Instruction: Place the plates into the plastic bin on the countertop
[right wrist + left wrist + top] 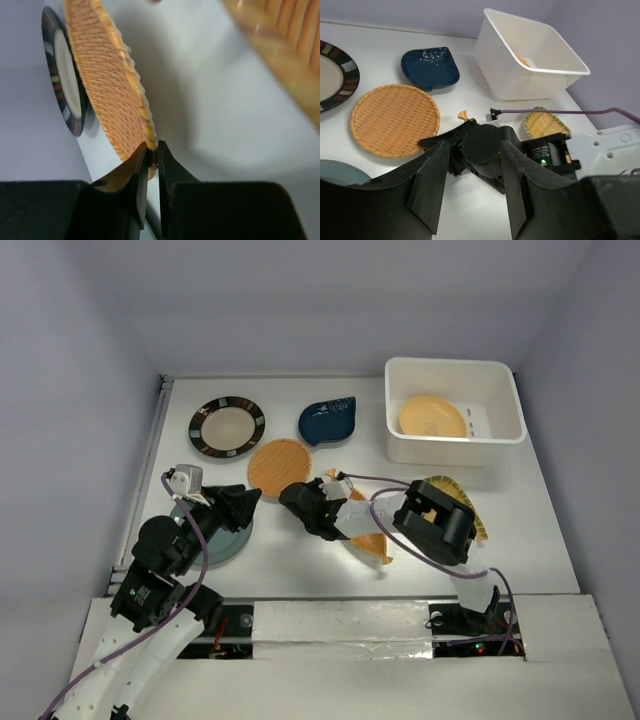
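My right arm folds at the elbow and reaches leftward, low over the countertop (300, 575), with the wrist rolled onto its side. The fingers of my right gripper (151, 148) are drawn narrow and pinch the near rim of the orange woven plate (107, 85) between their tips. The rest of its basket-like weave fans away beyond them. Past the plate's far edge lies the brown-striped plate (62, 75), glossy, with a cream centre. On the other side of these fingers, close by, is a blurred orange ribbed dish (280, 45).

My left arm bends forward, and my left gripper (473, 146) hovers with its fingers about half spread and nothing between them. The gap frames my own right wrist. Below and to the left of these fingers sits the pale teal plate (340, 172). Ahead of them is the navy leaf dish (430, 67), shiny-glazed. Further ahead to the right stands the white plastic bin (520, 75), smooth-walled and round-rimmed, well apart from both grippers. A plain yellow-orange plate (432, 417) lies inside it. The yellow-green ribbed dish (542, 124) lies to the right, beyond my right arm.
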